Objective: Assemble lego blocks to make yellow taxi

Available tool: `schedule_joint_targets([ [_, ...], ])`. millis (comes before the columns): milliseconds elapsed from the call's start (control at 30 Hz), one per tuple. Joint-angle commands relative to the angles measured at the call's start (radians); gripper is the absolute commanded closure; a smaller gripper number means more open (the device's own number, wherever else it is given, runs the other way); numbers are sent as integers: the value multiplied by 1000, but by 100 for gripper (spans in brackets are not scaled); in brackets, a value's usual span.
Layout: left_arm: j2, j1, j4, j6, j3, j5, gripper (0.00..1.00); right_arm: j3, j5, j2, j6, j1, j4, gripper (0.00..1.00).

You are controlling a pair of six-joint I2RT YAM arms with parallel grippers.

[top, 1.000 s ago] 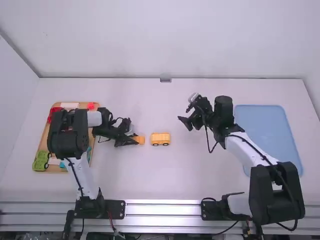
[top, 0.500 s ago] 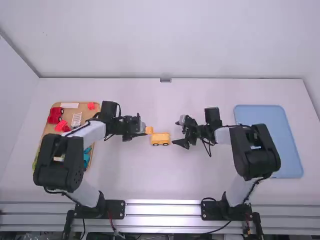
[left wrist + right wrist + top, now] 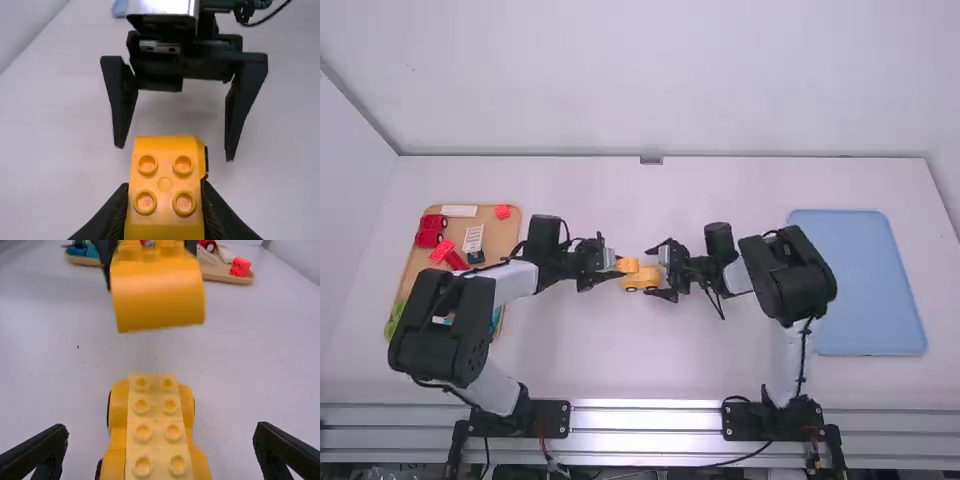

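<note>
Well inside the edges of the surface, the left fingers clamp a studded, rounded block near the wheeled base. The right fingers stand wide around that base.

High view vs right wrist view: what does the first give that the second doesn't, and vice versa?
High view: blue plastic tray, light green piece on the tan wooden tray.
Right wrist view: two rows of round studs atop the yellow wheeled base.
Both: that base between the right gripper's open fingers, the curved yellow block gripped by the left gripper, the tan tray, its small red block.
</note>
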Motion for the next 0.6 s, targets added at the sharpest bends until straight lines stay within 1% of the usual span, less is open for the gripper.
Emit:
schedule_joint_targets([
  [0, 39, -2, 6, -67, 13, 48, 84, 0, -13, 38, 87, 5, 47, 1],
  [100, 71, -2, 5, -49, 26, 64, 87, 8, 28, 59, 111, 13, 56, 1],
  [233, 103, -2, 20, -13, 27, 93, 87, 55, 20, 91, 96, 13, -11, 1],
  [333, 114, -2, 55, -64, 27, 84, 88, 103, 6, 118, 93, 6, -66, 1],
  [400, 115, -2, 67, -76, 27, 82, 88, 113, -14, 119, 60, 4, -95, 0],
  [467, 119, -2, 76, -72, 27, 85, 88, 121, -33, 119, 28, 3, -118, 2],
  [567, 131, -10, 92, -74, 27, 85, 88, 129, -13, 119, -2, 5, -153, 6],
])
